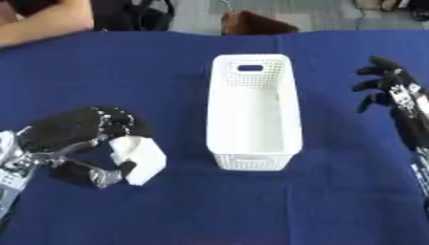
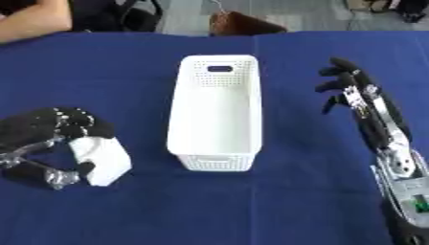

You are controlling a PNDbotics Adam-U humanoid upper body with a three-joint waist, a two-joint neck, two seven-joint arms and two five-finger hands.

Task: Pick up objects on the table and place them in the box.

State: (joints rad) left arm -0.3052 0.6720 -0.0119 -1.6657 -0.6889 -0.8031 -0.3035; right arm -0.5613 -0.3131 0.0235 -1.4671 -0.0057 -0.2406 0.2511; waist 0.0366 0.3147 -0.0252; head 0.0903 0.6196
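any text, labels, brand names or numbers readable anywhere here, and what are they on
No readable text anywhere.
White box: plain perforated plastic, no label or brand visible.
White object held in the left hand: blank on the faces that show.
Right hand and its forearm: small silver and green parts near the wrist, any marking too small and blurred to read.
Blue tablecloth: no print.

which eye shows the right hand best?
Right eye view: the right robot hand shows with its forearm well inside the frame, fingers relaxed. In the left eye view it sits at the right edge, forearm partly cropped.
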